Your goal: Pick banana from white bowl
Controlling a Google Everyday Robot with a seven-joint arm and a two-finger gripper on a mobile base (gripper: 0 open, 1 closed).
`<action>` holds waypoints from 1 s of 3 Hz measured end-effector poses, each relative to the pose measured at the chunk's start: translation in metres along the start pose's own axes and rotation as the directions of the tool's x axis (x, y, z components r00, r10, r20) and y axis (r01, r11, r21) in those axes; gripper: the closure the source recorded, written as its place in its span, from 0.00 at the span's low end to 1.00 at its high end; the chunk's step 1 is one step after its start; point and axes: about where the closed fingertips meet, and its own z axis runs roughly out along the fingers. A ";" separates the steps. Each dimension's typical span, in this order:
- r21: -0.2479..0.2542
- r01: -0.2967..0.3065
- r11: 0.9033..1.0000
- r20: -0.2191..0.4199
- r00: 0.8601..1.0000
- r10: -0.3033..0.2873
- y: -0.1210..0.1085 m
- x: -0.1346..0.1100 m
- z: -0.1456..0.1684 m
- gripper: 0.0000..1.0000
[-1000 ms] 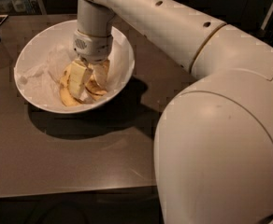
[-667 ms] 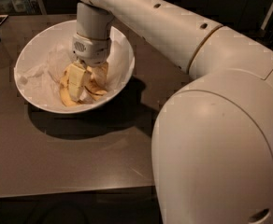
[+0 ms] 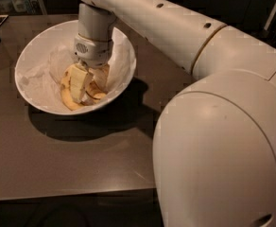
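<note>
Virtually no displacement is recorded since the earlier frames: the gripper [image 3: 88, 77] remains lowered inside the white bowl [image 3: 19, 79], and the bowl is found at the same place on the surface [image 3: 72, 164].

The gripper is positioned at the bottom of the bowl, right of its centre, pointing down at a slight tilt from the wrist housing. It is set directly upon the banana [image 3: 68, 96], which is lying on the crumpled white paper [image 3: 41, 72] lining the bowl. The deep yellow curve of the banana is seen just below and left of the gripper, still within the bowl.

The jaws are partly spread, but whether they are pinching the banana cannot be told, since the fruit and the wrist partly cover them.

The arm [image 3: 176, 25] is extended from the upper right across the dark surface, with its large elbow section filling the right foreground.
</note>
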 end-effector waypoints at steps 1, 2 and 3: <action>0.006 0.008 1.000 0.024 1.000 -0.008 -0.005 0.004 -0.011 0.46; 0.025 0.011 1.000 0.043 0.999 -0.012 -0.012 0.006 -0.024 0.46; 0.035 0.011 0.999 0.046 0.999 -0.013 -0.016 0.005 -0.028 0.47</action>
